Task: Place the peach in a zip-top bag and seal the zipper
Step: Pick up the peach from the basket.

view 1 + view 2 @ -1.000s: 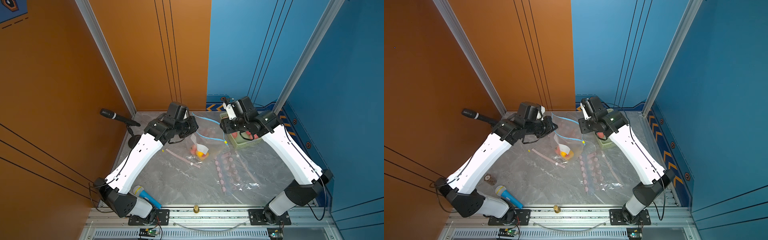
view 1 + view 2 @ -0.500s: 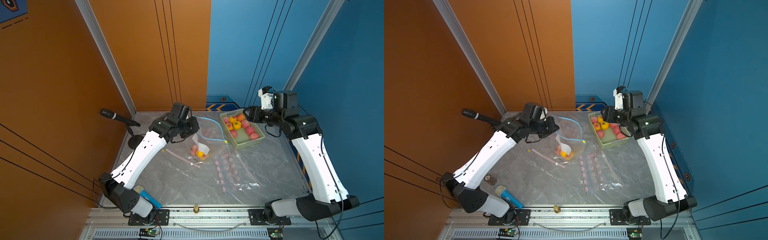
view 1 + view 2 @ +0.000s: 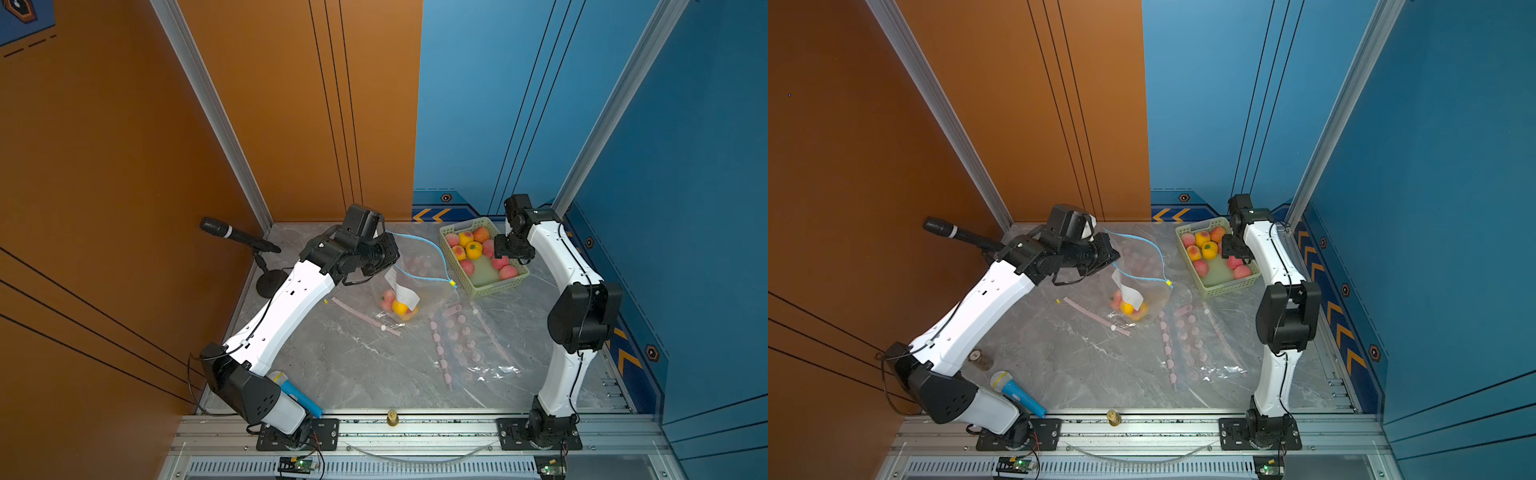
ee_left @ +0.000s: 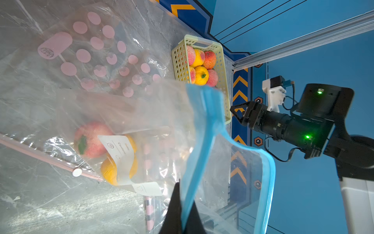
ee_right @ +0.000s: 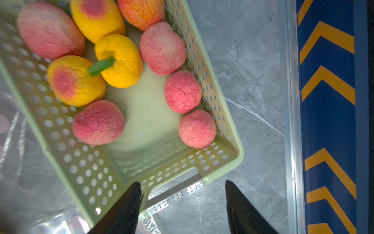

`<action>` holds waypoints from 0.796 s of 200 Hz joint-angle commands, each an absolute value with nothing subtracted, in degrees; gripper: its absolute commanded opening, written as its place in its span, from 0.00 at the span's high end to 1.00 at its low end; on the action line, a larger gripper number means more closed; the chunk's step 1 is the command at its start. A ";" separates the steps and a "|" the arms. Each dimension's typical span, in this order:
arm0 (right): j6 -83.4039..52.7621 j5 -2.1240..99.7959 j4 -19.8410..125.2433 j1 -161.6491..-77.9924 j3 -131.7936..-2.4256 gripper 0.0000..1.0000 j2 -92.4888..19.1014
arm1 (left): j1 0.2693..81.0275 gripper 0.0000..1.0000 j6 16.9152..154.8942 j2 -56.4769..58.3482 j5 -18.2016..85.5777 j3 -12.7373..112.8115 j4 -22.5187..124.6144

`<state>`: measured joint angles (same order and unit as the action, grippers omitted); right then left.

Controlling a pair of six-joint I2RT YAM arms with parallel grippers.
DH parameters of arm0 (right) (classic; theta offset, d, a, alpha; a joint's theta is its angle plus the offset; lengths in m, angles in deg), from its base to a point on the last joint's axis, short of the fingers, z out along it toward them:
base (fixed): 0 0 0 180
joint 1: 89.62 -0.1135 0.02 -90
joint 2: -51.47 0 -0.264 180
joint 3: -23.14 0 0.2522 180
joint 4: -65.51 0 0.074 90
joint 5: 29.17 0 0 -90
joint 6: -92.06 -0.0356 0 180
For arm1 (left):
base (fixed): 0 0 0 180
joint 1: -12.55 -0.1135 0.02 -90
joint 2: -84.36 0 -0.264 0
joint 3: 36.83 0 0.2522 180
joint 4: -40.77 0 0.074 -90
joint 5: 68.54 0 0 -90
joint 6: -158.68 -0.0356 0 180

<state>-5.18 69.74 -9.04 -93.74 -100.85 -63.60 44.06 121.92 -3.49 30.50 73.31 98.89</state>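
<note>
Blue zipper rim (image 4: 204,129) of clear plastic zip-top bag (image 4: 141,105) pinched by left gripper (image 4: 183,210); right gripper (image 5: 182,188), jaws spread, best centred over round pink peach (image 5: 197,129).

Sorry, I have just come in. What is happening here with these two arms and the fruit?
The left pincer is shut on the blue zipper edge of a clear zip-top bag and holds its mouth up and open. A few peaches lie at its bottom. The right pincer, open and empty, hangs over the green basket of loose peaches. The zipper is not yet sealed.
</note>
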 commanded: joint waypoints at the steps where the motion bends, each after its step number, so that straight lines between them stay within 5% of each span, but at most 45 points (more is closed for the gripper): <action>1: -1.81 74.60 -11.27 -93.23 -104.52 0.32 -66.42 | 44.14 1.00 121.42 -4.65 31.10 74.10 99.09; 159: -0.48 73.41 -12.06 -91.20 -107.51 0.29 -79.76 | 44.19 1.00 121.24 -3.97 30.65 73.88 98.93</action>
